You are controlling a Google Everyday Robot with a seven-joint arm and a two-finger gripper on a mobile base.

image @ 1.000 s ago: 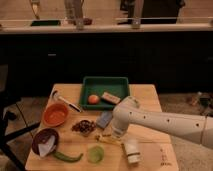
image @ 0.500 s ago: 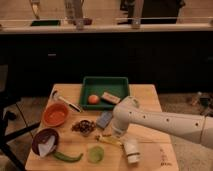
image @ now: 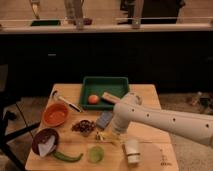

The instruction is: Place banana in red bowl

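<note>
— Where did we see the tool (image: 111, 131)?

— Low over the wooden tabletop (image: 150, 145), at the end of the white arm, just above the small pale-yellow banana (image: 104, 136) (which lay near the white cup (image: 131, 150)). We could not tell how its fingers stood.

— And the round red bowl (image: 55, 114)?

— At the left, well apart from the banana, beside the green tray (image: 105, 85).

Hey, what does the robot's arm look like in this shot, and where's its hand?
The arm is a thick, smooth, off-white tube with a rounded bulbous joint near its end and a row of small dark dots along its side. No cables or lettering are visible. The hand sits at its lower-left end, over the wooden table; how its fingers stand can't be told.
</note>
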